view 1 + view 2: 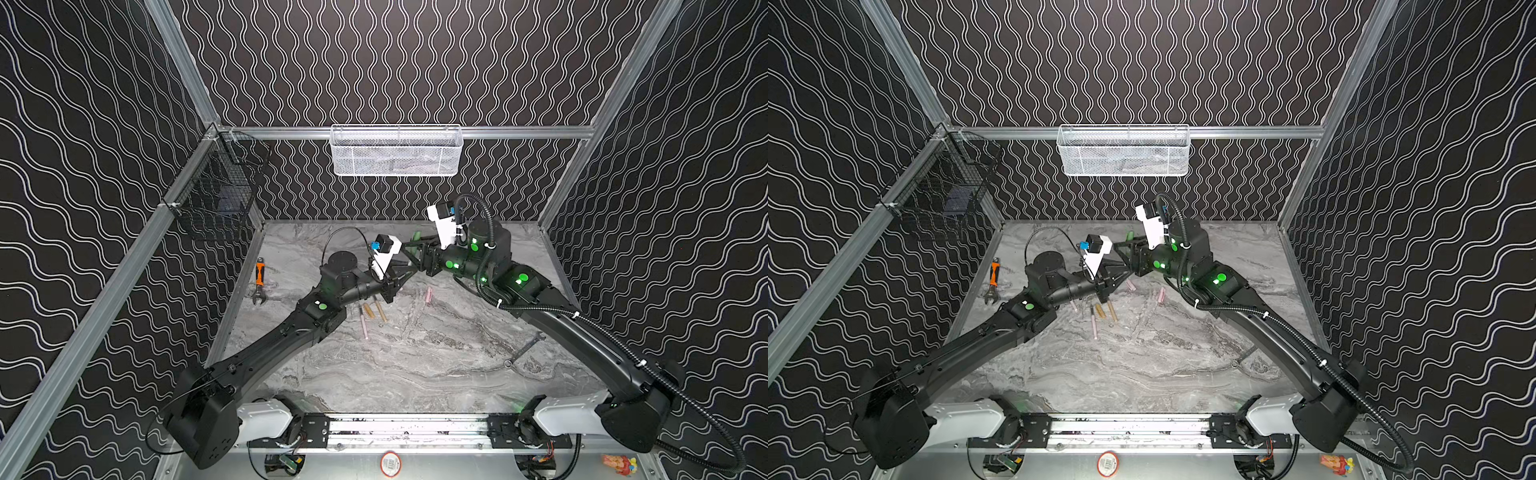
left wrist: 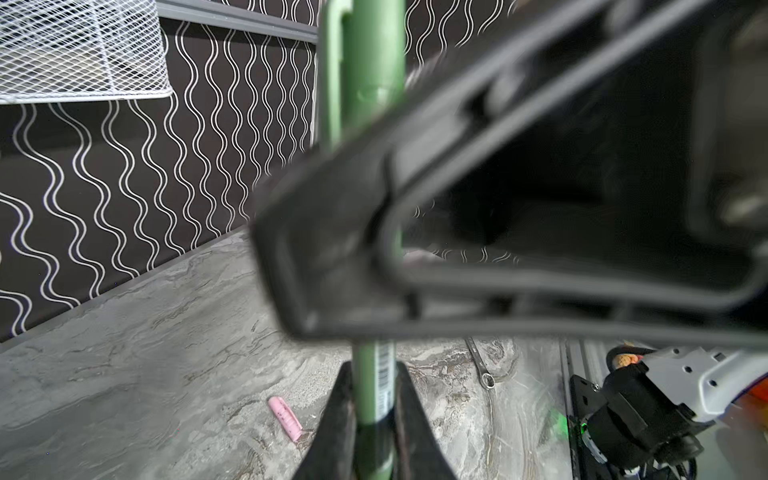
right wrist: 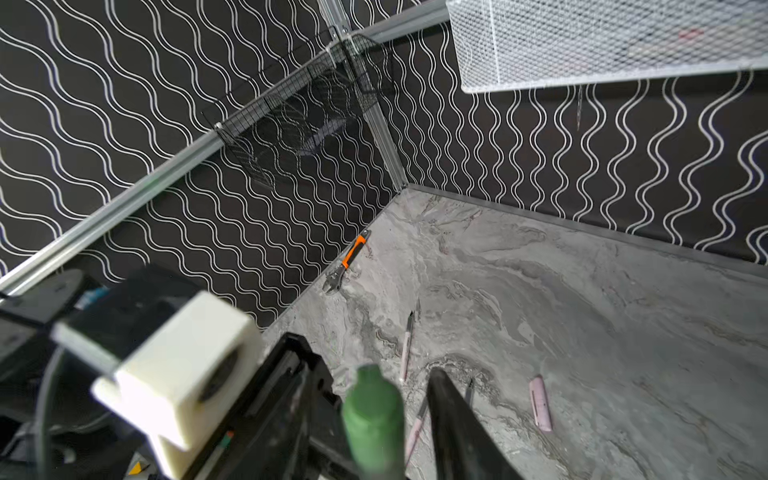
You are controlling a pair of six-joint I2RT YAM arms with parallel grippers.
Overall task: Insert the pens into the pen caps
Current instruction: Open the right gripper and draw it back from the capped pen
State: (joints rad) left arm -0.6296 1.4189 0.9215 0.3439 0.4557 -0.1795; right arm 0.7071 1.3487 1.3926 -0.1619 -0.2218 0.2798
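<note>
Toward the front of the worktop, nearest the arms' bases, a slim metal spanner lies alone, no part of the job. Farther in, a pale pink pen, a gold-tan cap and a gold-tan pen lie just beside one another, none of them joined, and a second pink pen shows only in part in the right wrist view. A pink cap lies apart to their right, and a second pink cap sits near the left arm's wrist. Beyond these, above the worktop, the two arms meet. The left end effector is clamped on the barrel of the dark green pen, which runs on into the dark green cap. The two look joined, so I judge that pair done. The right end effector stands partly open around that cap, with a clear gap on one side, gripping nothing. That would leave three of the four pairs: the gold-tan and both pinks. Level with the arms at the left edge lies an orange-handled wrench, and at the back hang a black wire basket and a white mesh basket.
</note>
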